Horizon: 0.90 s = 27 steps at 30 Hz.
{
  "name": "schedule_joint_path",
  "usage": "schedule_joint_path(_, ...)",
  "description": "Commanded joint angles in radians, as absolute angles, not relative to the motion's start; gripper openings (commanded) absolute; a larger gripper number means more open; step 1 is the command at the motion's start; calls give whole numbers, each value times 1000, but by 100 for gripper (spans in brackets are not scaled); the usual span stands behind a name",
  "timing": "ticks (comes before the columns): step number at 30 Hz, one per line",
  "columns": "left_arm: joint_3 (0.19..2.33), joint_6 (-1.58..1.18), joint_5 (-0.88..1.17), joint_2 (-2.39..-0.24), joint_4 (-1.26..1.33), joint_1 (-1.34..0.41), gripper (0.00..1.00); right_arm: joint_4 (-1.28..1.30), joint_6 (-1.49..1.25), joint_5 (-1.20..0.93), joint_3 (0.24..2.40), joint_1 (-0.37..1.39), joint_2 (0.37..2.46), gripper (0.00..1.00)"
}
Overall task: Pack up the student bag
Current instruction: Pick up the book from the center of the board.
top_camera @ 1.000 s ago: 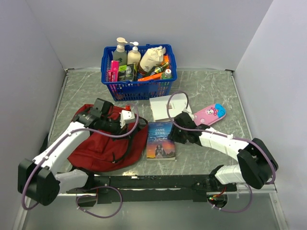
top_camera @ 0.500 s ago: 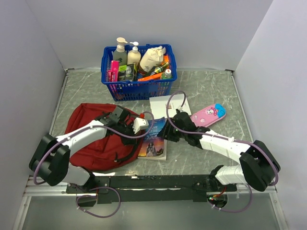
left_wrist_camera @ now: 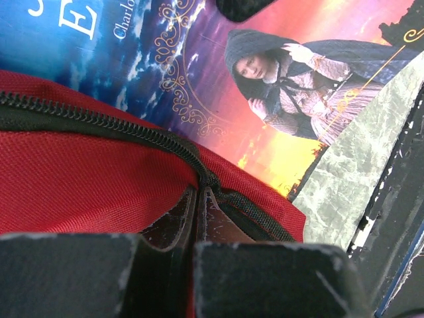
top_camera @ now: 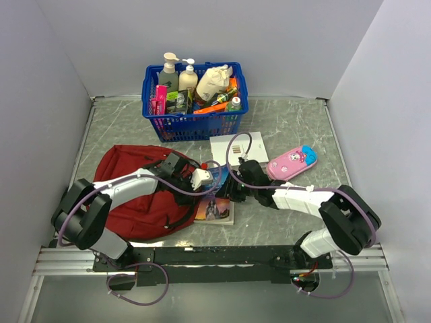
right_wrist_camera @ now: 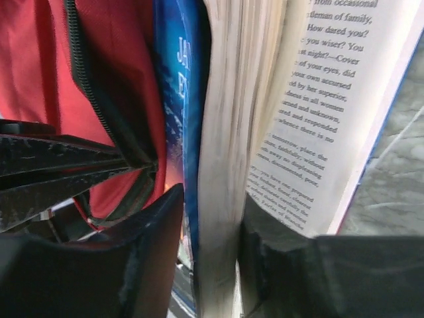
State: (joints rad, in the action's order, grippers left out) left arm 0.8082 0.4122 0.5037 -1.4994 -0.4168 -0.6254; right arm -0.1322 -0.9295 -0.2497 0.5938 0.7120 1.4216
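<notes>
The dark-red student bag (top_camera: 138,202) lies at the left of the table. My left gripper (top_camera: 204,178) is shut on the bag's zipper edge (left_wrist_camera: 99,119) at its right side, holding the red fabric (left_wrist_camera: 79,179) next to the book. My right gripper (top_camera: 232,188) is shut on the Jane Eyre book (top_camera: 217,210), with one finger (right_wrist_camera: 152,252) on the blue cover (right_wrist_camera: 179,99) and the other among the pages (right_wrist_camera: 318,119). The book lies partly open on the table, its cover against the bag (right_wrist_camera: 40,79). The book's cover also shows in the left wrist view (left_wrist_camera: 278,66).
A blue plastic basket (top_camera: 195,124) of bottles stands at the back. A white booklet (top_camera: 232,147) and a pink pencil case (top_camera: 291,160) lie behind my right arm. Grey walls close in the left, back and right.
My left gripper has moved right, pulling the bag's edge toward the book. My right gripper has moved left with the book and lifted its front cover and some pages.
</notes>
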Motion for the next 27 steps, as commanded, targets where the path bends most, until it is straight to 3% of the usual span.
schedule_joint_path(1, 825, 423, 508, -1468, -380, -644, 1, -126, -900, -226, 630, 732, 1352, 36)
schedule_joint_path(12, 997, 557, 404, -1166, -803, -600, 1, -26, -841, -282, 654, 692, 1115, 17)
schedule_joint_path(18, 968, 546, 368, -1086, -847, -586, 1, 34, -851, -299, 658, 673, 953, 11)
schedule_joint_path(27, 1038, 564, 304, -1022, -847, -580, 1, -265, -1011, -512, 638, 673, 1031, 8)
